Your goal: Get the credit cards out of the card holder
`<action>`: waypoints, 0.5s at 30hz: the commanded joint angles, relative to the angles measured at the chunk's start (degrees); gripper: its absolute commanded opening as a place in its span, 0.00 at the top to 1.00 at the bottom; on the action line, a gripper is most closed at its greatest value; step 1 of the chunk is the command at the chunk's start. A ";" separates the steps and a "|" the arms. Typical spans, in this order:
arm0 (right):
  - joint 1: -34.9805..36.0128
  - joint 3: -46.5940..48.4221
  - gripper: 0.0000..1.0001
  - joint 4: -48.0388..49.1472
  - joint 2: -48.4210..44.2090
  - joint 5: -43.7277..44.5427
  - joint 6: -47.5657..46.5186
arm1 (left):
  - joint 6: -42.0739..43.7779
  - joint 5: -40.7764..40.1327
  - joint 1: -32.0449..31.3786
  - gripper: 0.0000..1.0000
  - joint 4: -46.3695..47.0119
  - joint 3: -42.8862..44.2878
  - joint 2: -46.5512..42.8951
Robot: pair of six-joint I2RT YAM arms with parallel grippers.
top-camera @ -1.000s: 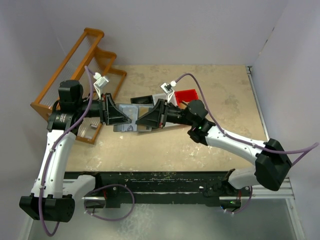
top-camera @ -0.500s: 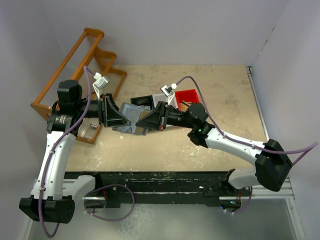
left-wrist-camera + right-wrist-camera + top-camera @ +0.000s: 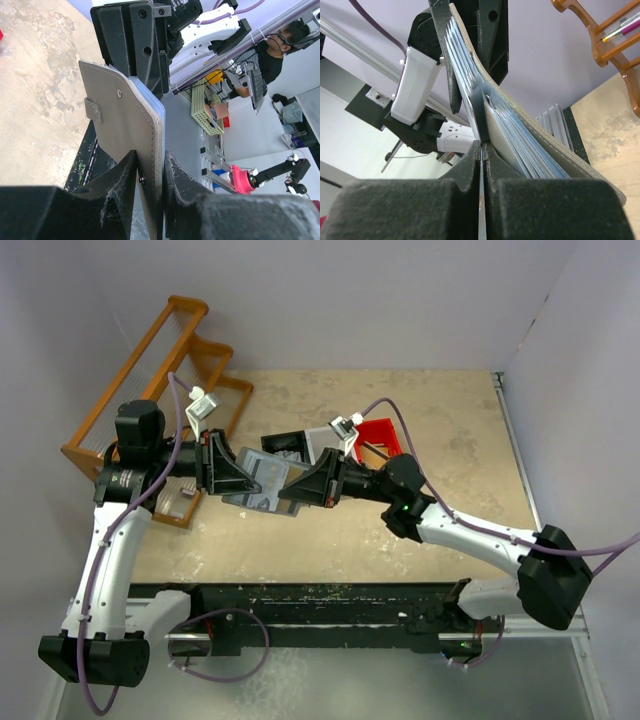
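Observation:
The slate-grey card holder [image 3: 268, 473] hangs in the air between my two arms, above the table. My left gripper [image 3: 248, 480] is shut on one edge of it. In the left wrist view the holder's cover [image 3: 125, 125] with its clasp tab [image 3: 93, 110] stands between my left gripper's [image 3: 151, 167] jaws. My right gripper [image 3: 292, 488] meets the holder's other edge. In the right wrist view the holder [image 3: 540, 134] gapes, showing several pale blue sleeves and a cream credit card [image 3: 499, 134]. My right gripper [image 3: 481, 148] is shut on a thin credit card [image 3: 481, 205] seen edge-on.
A wooden rack [image 3: 160, 360] stands at the back left. A red bin [image 3: 378, 431] and a black tray [image 3: 285, 443] lie behind the grippers. A small grey slotted piece [image 3: 180, 502] sits below the left arm. Walls close off the right and far sides.
My right gripper has closed on a card at the holder's open edge. Both grippers have barely moved, and the holder has tilted.

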 commanded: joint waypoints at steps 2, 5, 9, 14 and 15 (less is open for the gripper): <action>-0.32 0.59 1.00 1.65 0.07 2.64 -0.58 | -1.22 4.60 -0.73 0.86 2.07 0.86 -1.66; -0.24 1.94 0.76 3.76 1.57 2.14 0.64 | -1.26 4.19 -0.71 0.92 2.22 0.80 -1.58; -0.24 2.35 0.63 7.48 3.18 1.88 2.34 | -1.31 2.34 -0.73 0.92 2.31 0.63 -1.56; -0.24 2.92 0.85 9.28 4.42 1.45 3.45 | -1.46 1.77 -0.73 0.93 2.51 0.63 -1.36; -0.24 2.70 0.92 9.06 4.36 1.23 3.43 | -1.48 1.81 -0.73 0.93 2.59 0.70 -1.39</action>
